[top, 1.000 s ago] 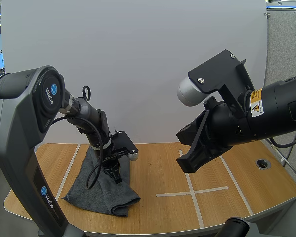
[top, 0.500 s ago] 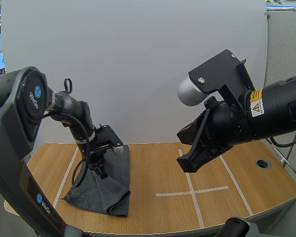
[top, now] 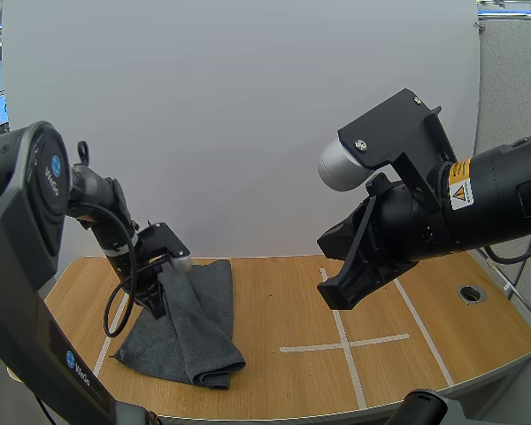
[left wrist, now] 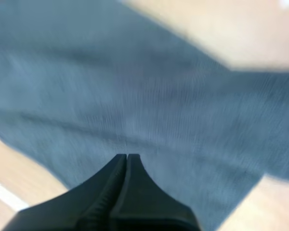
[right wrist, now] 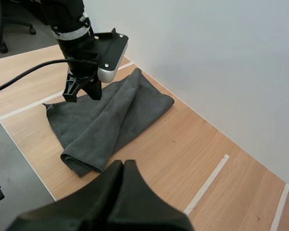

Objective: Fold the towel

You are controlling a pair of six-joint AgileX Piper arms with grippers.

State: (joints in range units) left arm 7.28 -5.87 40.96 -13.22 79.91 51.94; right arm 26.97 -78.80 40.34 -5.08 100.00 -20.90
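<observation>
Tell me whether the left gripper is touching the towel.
Cannot tell. In the right wrist view the left gripper hangs at the edge of the towel, its tips overlapping the cloth; contact or gap is not plain.

Wooden table point(top: 274, 310), folded grey towel point(top: 190, 329), white tape lines point(top: 343, 343)

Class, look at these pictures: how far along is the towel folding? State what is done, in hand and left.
Done: the towel lies doubled over on the table, a rounded fold at one end. In hand: nothing; the left gripper hangs shut just over the towel, the right gripper shut and clear of it. Left: probably squaring the uneven edges or another fold.
</observation>
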